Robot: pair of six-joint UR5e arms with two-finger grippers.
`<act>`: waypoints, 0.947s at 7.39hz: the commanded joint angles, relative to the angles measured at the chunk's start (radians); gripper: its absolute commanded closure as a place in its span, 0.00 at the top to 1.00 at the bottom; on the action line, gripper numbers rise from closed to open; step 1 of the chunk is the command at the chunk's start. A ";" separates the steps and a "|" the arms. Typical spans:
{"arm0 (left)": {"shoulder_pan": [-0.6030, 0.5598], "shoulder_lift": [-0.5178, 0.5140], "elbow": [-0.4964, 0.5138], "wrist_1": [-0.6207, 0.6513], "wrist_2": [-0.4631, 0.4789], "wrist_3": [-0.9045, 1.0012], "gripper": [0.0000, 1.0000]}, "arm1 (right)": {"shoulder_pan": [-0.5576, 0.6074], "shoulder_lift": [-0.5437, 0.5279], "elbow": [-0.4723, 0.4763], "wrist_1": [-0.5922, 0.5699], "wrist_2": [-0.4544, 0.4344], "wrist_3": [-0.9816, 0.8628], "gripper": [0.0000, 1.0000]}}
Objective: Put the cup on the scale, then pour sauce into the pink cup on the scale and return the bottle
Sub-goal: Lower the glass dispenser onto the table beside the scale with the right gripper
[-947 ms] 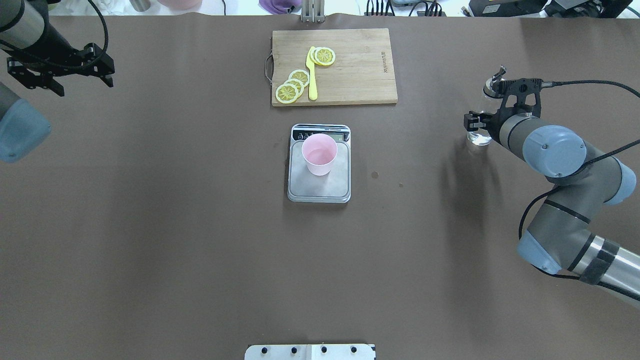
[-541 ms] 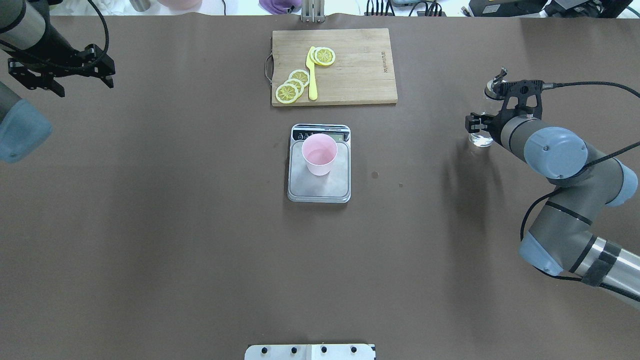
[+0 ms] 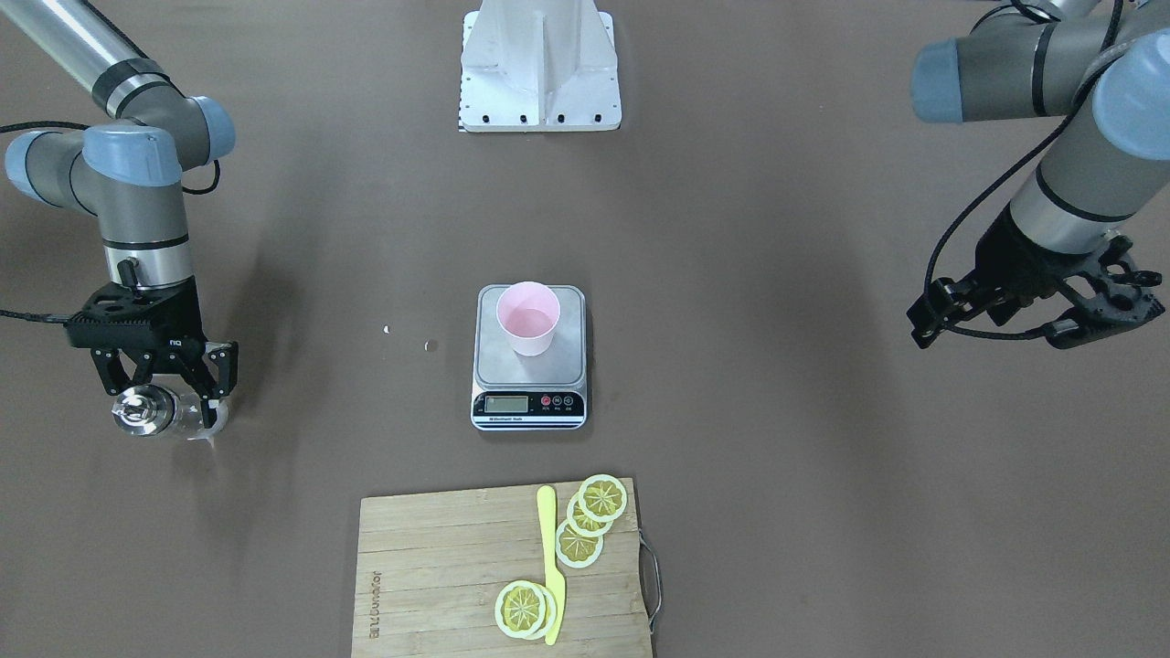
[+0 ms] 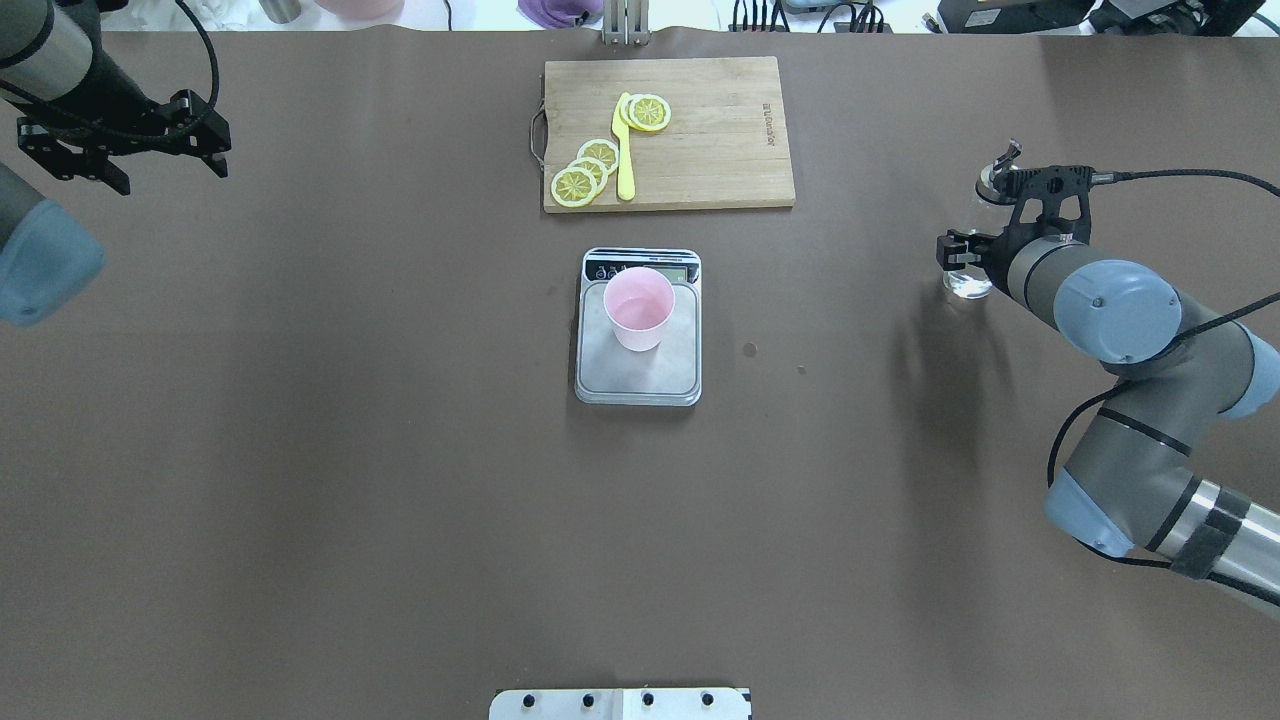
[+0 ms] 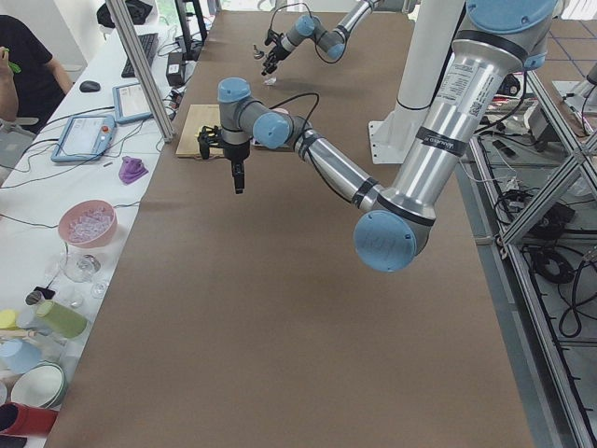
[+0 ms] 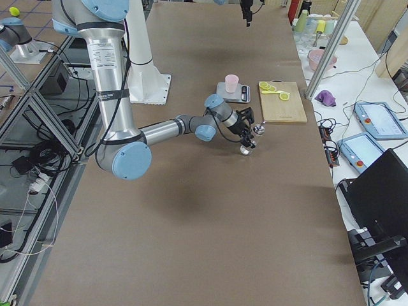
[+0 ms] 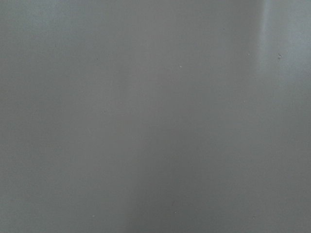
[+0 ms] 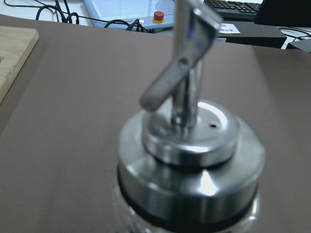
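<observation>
The pale pink cup (image 4: 638, 305) stands upright on the steel scale (image 4: 637, 378) at the table's middle, also seen as cup (image 3: 527, 318) on scale (image 3: 528, 404) in the front-facing view. Far to the right, my right gripper (image 4: 968, 255) is shut on the clear glass bottle (image 4: 967, 281), low over the table. The bottle's metal pourer cap (image 8: 189, 160) fills the right wrist view. The sauce cannot be made out. My left gripper (image 4: 170, 172) hangs open and empty at the far left back corner.
A wooden cutting board (image 4: 700, 130) with lemon slices (image 4: 580, 175) and a yellow knife (image 4: 624, 150) lies behind the scale. Two small spots (image 4: 749, 349) mark the brown cover right of the scale. A white mount (image 3: 539, 64) sits at the robot's edge.
The right gripper has carried the bottle a little further right, away from the scale. The left arm, cup and scale have not moved.
</observation>
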 commanded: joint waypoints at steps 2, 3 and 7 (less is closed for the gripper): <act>0.000 0.000 0.002 -0.001 0.000 0.002 0.98 | -0.002 -0.012 0.011 0.001 0.004 0.003 0.98; 0.000 0.000 0.001 0.001 0.000 0.002 0.98 | -0.002 -0.015 0.011 0.001 0.004 0.003 0.99; -0.001 0.002 -0.001 0.001 0.000 0.002 0.98 | -0.034 -0.119 0.117 0.001 0.012 0.005 1.00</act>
